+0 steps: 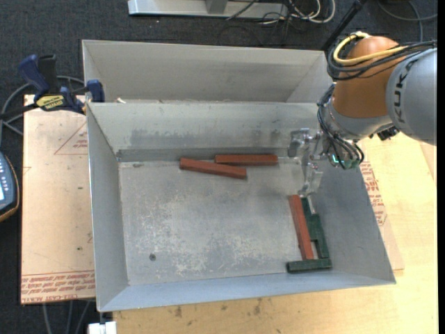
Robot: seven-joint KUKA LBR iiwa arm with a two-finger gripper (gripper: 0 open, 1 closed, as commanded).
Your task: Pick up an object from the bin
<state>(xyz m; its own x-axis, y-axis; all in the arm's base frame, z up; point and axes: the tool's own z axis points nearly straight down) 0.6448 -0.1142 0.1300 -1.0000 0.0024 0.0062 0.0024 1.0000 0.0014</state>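
Note:
My gripper (311, 186) hangs at the right side of the bin, just above the far end of a reddish-brown bar (301, 227) that lies lengthwise along the right wall. Under and beside that bar lies a dark green L-shaped piece (316, 245), its foot pointing left at the near right corner. One thin metal finger points down toward the bar's top end. Nothing shows between the fingers.
Two more reddish-brown bars lie near the far wall: one (213, 168) angled at centre, the other (246, 159) just behind it to the right, their ends overlapping. The arm with its orange cover reaches in over the right rim.

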